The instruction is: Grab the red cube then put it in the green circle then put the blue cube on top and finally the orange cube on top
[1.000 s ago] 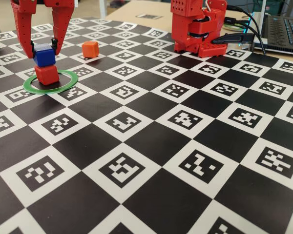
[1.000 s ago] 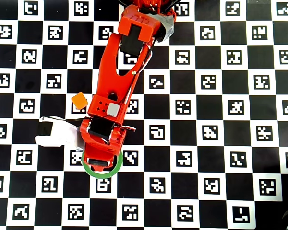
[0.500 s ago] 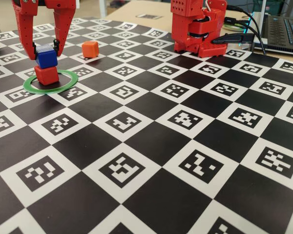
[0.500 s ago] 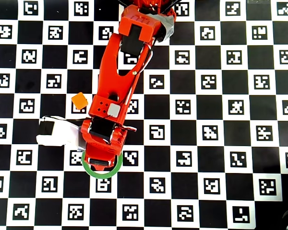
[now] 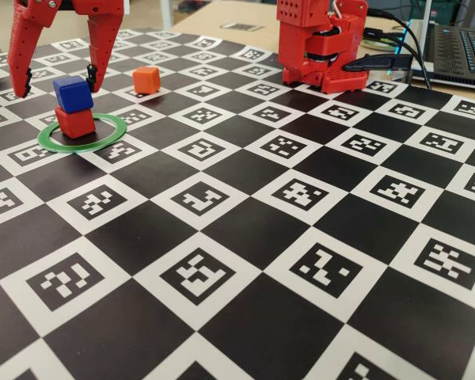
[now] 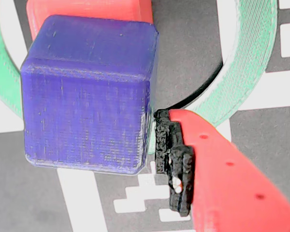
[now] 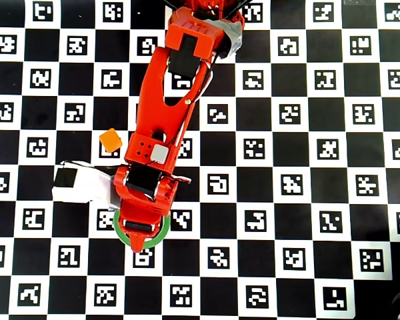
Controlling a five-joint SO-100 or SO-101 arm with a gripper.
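Blue cube (image 5: 73,93) stacked on red cube (image 5: 75,122) inside green circle (image 5: 82,132), between the fingertips of the gripper (image 5: 55,79), spread wide and touching neither side. Orange cube (image 5: 146,79) beyond it, unstacked, next for grabbing.

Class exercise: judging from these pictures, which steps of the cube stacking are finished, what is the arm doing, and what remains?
Done: the red cube sits inside the green circle with the blue cube on top. In hand: nothing; the gripper is open, its fingers either side of the blue cube. Left: the orange cube sits on the board, unstacked.
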